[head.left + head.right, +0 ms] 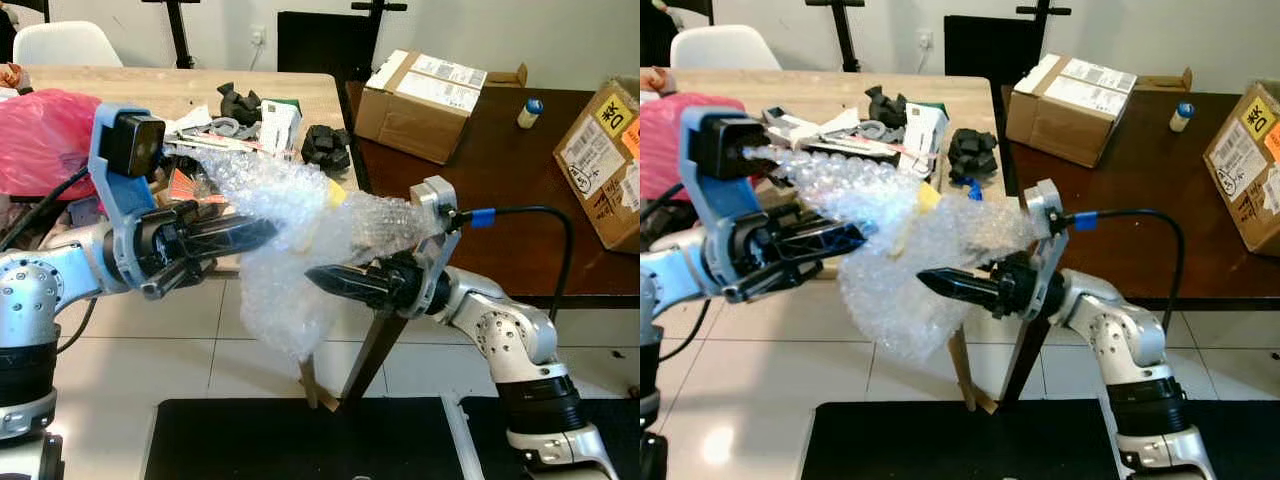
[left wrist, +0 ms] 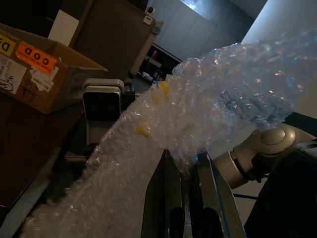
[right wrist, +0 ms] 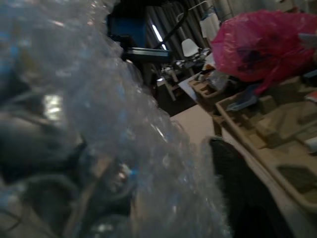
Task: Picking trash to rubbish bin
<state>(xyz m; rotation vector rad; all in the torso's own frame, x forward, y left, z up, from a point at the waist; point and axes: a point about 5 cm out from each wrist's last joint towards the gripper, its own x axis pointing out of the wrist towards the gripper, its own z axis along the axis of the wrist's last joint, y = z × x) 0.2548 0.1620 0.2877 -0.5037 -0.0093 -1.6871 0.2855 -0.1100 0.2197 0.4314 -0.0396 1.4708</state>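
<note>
There are two pincers, the left pincer (image 1: 262, 238) and the right pincer (image 1: 318, 277). One big sheet of bubble wrap (image 1: 290, 235) sits between them. Behind the pincers are two worktops, a light worktop (image 1: 185, 88) and a dark worktop (image 1: 500, 170). The dark one holds two cardboard boxes (image 1: 420, 102) (image 1: 605, 165) and one little bottle (image 1: 529, 112). One pink bag (image 1: 45, 140) and one white chair (image 1: 65, 44) are past the left pincer.
</note>
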